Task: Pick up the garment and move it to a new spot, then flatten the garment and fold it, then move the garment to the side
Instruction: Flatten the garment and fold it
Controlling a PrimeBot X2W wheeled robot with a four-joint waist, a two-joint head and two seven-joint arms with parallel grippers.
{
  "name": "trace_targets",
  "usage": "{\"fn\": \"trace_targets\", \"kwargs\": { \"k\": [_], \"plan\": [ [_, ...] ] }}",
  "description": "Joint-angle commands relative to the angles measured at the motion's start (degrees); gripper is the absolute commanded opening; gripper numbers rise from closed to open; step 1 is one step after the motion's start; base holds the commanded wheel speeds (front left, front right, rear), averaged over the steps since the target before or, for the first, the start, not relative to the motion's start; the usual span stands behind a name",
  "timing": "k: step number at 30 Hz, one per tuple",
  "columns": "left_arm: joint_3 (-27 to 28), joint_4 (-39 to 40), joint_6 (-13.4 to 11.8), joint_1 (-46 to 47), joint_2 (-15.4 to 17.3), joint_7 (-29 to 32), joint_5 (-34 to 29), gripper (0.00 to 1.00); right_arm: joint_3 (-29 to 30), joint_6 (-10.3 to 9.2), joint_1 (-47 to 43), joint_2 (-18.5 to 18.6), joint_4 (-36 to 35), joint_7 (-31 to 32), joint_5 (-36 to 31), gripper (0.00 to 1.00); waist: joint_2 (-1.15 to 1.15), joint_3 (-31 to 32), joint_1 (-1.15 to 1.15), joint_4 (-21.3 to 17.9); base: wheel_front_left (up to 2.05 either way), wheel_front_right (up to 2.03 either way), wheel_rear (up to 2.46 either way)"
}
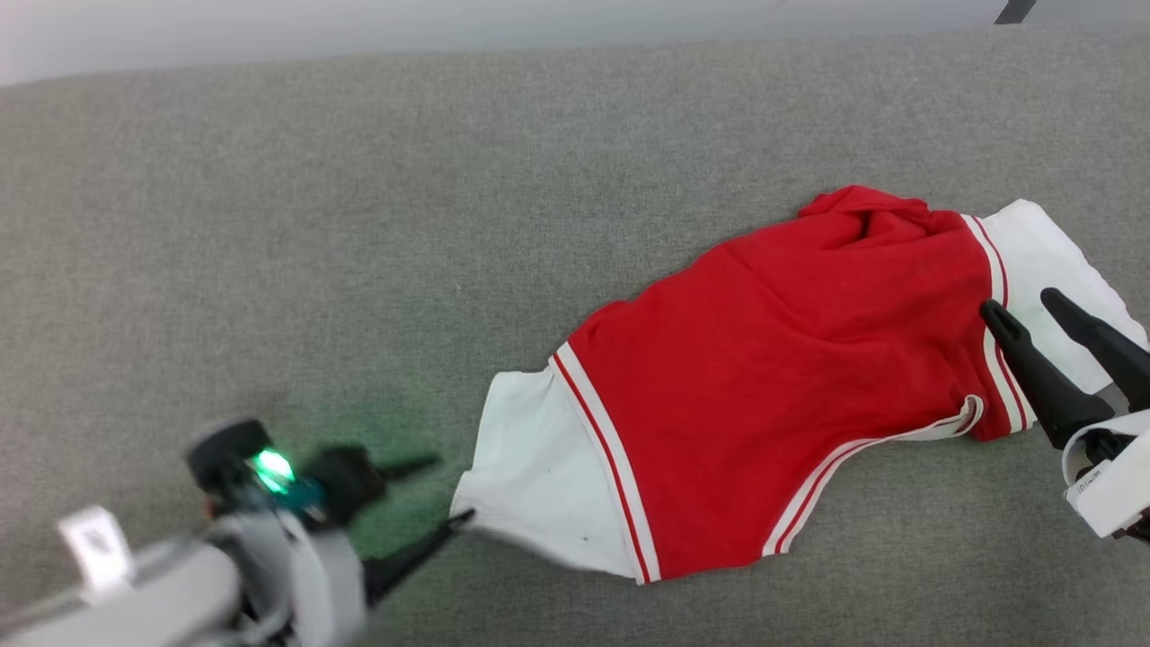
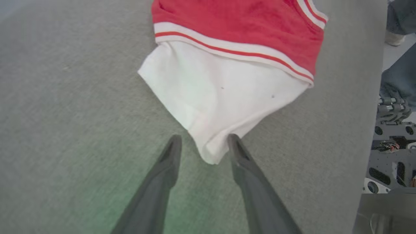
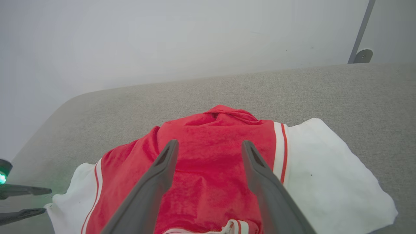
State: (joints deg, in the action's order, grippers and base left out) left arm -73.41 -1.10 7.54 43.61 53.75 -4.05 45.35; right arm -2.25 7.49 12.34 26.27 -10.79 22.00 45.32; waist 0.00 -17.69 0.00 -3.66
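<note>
The shirt point(image 1: 791, 359) is lying on the grey table point(image 1: 314, 225), over on the right side, with its plain red side facing up. It is not lying flat, and the red cloth is bunching up at the far edge. A white sleeve is sticking out at each end, and red and white stripes are running where each sleeve meets the red part. The left sleeve point(image 1: 539, 476) is pointing toward the left gripper point(image 1: 454, 490), which is looking blurry in the head view. In the left wrist view the left gripper point(image 2: 204, 138) is holding its two fingers apart, not pinching. The tip of the left sleeve point(image 2: 214, 97) is lying between them, and one finger is touching its edge. A green light point(image 1: 272, 467) is glowing on the left arm and is making the table look green there. The right gripper point(image 1: 1020, 304) is spreading its fingers wide and holding nothing. It is hanging over the shirt, right by the stripes of the right sleeve point(image 1: 1047, 252). It is not touching the cloth. A person's leg point(image 2: 399, 19) in blue trousers is standing past the table's edge.
</note>
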Motion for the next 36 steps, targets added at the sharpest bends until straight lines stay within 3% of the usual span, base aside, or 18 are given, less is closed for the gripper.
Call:
{"fn": "trace_targets", "kwargs": {
  "k": [1, 7, 10, 11, 12, 13, 21, 27, 28, 29, 30, 36],
  "plan": [
    [0.60, 0.20, -0.14, 1.86, 1.30, 0.15, 1.99, 1.00, 0.22, 0.00, -0.53, -0.28, -0.31, 0.05, -0.19, 1.00, 0.00, 0.28, 0.00, -0.08, 0.00, 0.00, 0.00],
    [2.00, 1.70, -0.13, 7.69, 5.44, 7.01, 17.18, 1.00, 0.54, 0.00, -1.24, -0.51, -0.43, -0.17, -0.03, 1.00, 0.00, 0.54, 0.00, -0.29, 0.00, 0.00, 0.00],
    [2.04, 0.94, -0.11, 10.57, 3.50, 15.52, 26.55, 1.00, 0.49, 0.00, -1.00, -0.69, -0.45, -0.27, -0.10, 1.00, 0.00, 0.30, 0.00, -0.31, 0.00, 0.00, 0.00],
    [2.04, 0.94, -0.11, 10.57, 3.50, 15.52, 26.55, 1.00, 0.49, 0.00, -1.00, -0.69, -0.45, -0.27, -0.10, 1.00, 0.00, 0.30, 0.00, -0.31, 0.00, 0.00, 0.00],
    [2.29, -1.17, -0.11, 12.19, 1.57, 20.67, 32.10, 1.00, 0.13, 0.00, -0.44, -0.85, -0.55, -0.28, -0.08, 1.00, 0.00, -0.10, 0.00, -0.48, 0.00, 0.00, 0.00],
    [2.25, -2.43, -0.11, 13.15, 0.51, 23.12, 33.54, 1.00, -0.13, 0.00, -0.09, -0.89, -0.60, -0.29, -0.08, 1.00, 0.00, -0.33, 0.00, -0.66, 0.00, 0.00, 0.00],
    [1.50, -9.96, -0.11, 17.20, -6.95, 33.06, 37.36, 1.00, -0.79, 0.00, 1.13, -0.73, -0.54, -0.89, 0.22, 1.00, 0.00, -2.56, 0.00, -2.38, 0.00, 0.00, 0.00],
    [0.91, -12.24, -0.11, 17.40, -10.09, 34.85, 37.12, 1.00, -0.56, 0.00, 1.04, -0.60, -0.18, -1.71, 0.46, 1.00, 0.00, -3.72, 0.00, -3.07, 0.00, 0.00, 0.00],
    [0.75, -12.31, -0.12, 17.26, -10.46, 35.38, 37.05, 0.75, -0.62, 0.00, 1.07, -0.56, -0.11, -1.79, 0.45, 1.00, 0.00, -3.81, 0.00, -3.11, 0.00, 0.00, 0.00],
    [0.59, -12.22, -0.11, 17.22, -10.70, 35.65, 36.70, 0.29, -0.66, 0.00, 1.19, -0.51, -0.05, -1.81, 0.46, 1.00, 0.00, -3.87, 0.00, -3.13, 0.00, 0.00, 0.00],
    [0.49, -12.18, -0.12, 17.06, -10.84, 35.81, 36.83, 0.00, -0.69, 0.00, 1.36, -0.47, 0.00, -1.85, 0.49, 1.00, 0.00, -3.92, 0.00, -3.10, 0.00, 0.00, 0.00],
    [1.88, -12.91, -0.12, 20.47, -8.66, 34.42, 36.49, 0.00, -0.60, 0.00, 1.42, -0.49, 0.28, -2.03, 0.41, 1.00, 0.00, -3.58, 0.00, -2.41, 0.00, 0.00, 0.00]
  ]
}}
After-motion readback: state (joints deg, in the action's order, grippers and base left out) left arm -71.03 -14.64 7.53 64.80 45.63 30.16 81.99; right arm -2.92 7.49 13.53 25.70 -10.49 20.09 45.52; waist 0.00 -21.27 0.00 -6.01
